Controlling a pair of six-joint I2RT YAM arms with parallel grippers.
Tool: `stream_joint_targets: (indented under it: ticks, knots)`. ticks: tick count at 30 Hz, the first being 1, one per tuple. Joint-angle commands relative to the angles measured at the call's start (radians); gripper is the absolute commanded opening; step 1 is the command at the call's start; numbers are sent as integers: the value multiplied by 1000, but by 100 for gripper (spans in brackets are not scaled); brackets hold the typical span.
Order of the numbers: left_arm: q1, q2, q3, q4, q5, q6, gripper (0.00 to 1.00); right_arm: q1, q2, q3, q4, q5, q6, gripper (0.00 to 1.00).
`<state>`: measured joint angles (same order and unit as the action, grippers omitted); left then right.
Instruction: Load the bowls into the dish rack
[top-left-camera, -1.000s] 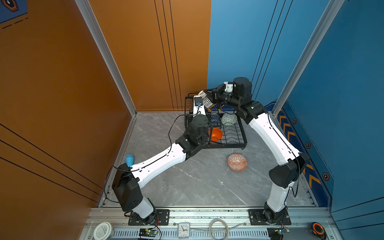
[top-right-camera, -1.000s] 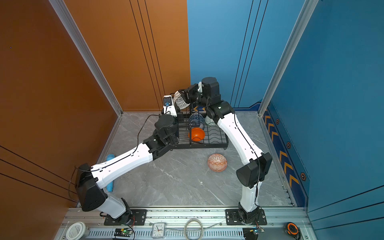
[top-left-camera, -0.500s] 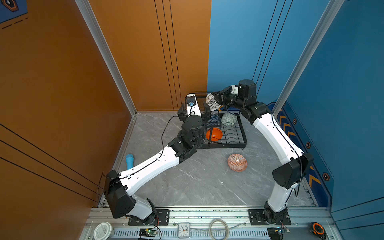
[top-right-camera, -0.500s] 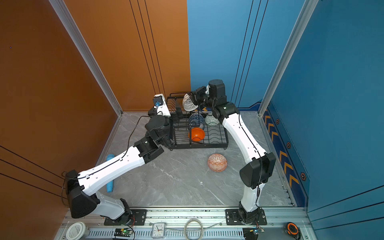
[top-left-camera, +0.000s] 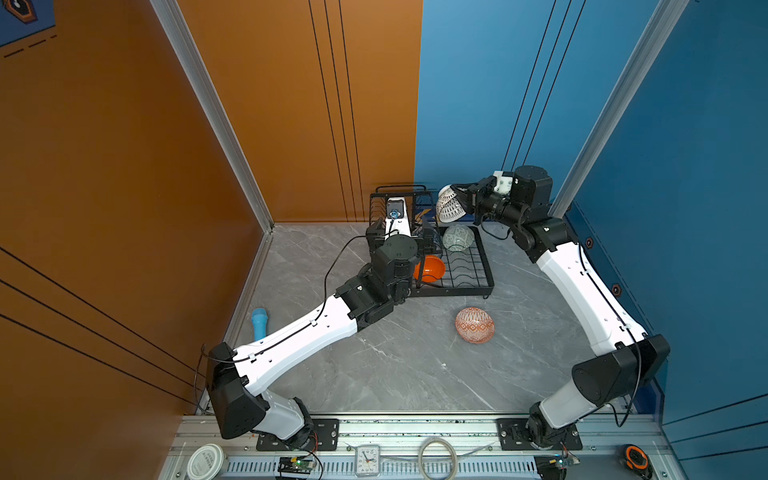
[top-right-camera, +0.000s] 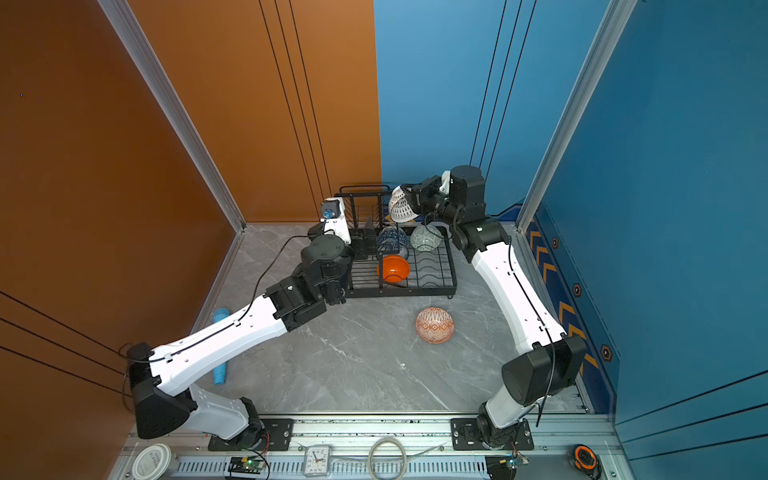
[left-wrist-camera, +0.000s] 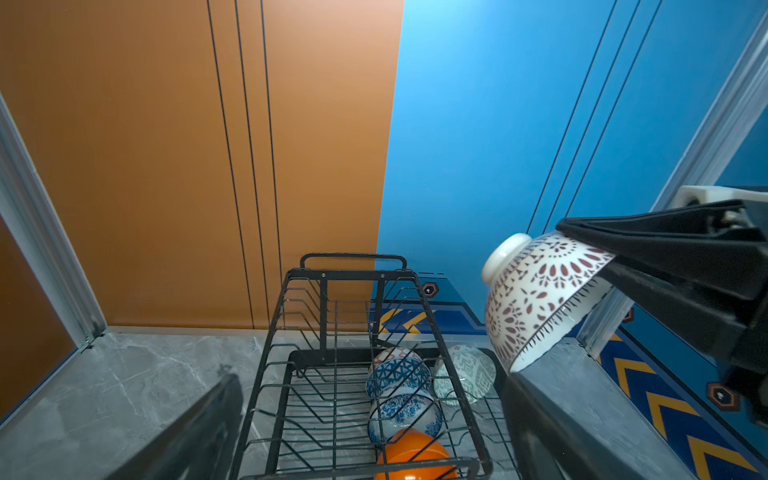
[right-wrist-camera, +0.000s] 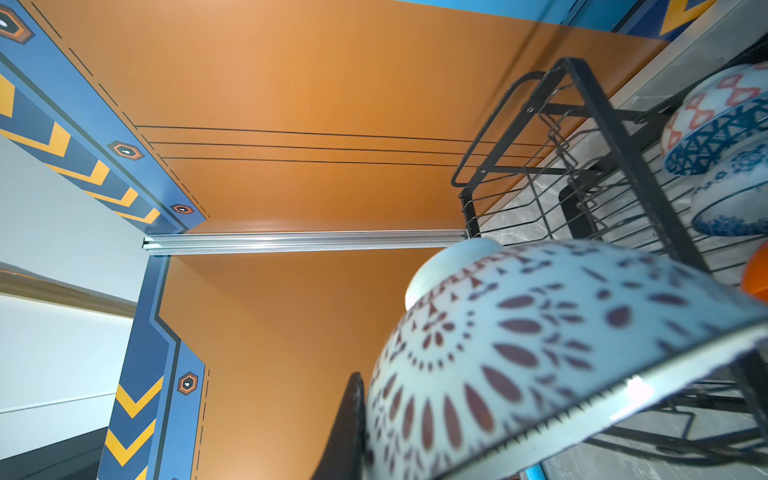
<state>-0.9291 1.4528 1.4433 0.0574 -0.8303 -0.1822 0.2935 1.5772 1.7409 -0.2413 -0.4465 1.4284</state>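
4 bowls stand on edge in the bottom of the black wire dish rack (left-wrist-camera: 353, 274). A blue geometric bowl (top-right-camera: 392, 239), a white bowl with blue floral print (left-wrist-camera: 405, 413) and a plain glossy orange bowl (top-left-camera: 430, 269) form 1 row, the orange one nearest the arms. A pale green patterned bowl (top-left-camera: 458, 237) sits just beside the blue geometric one. The right gripper (top-left-camera: 462, 198) is clamped on the rim of a white bowl with red-brown petal pattern (top-left-camera: 450, 204), which is tilted in the air over the rack's far right corner. The left gripper (left-wrist-camera: 370, 376) hangs empty, jaws spread wide, over the rack's left side. An orange-white diamond bowl (top-left-camera: 475, 325) lies on the grey marbled tabletop (top-left-camera: 395, 365), well apart from the rack.
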Motion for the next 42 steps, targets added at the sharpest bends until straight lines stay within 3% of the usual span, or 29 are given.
stream_joint_targets:
  ticks: [1,8,14,18,25,30,42]
  knots:
    - [-7,5,64,-101,97,-45,98,-37,-57,-42,92,-24,-28,0]
    - [2,35,165,-236,200,-36,98,-83,-84,-102,112,-13,-93,0]
    - [55,62,214,-289,326,11,98,-86,-111,-255,241,101,-155,0]
    - [111,85,234,-284,445,33,98,-101,-110,-349,365,160,-176,0]
    - [196,125,249,-269,681,70,98,-128,-51,-404,422,187,-198,0]
    - [210,152,247,-262,793,128,98,-129,11,-433,479,191,-230,0]
    - [246,218,300,-315,874,194,98,-113,137,-517,573,208,-265,0]
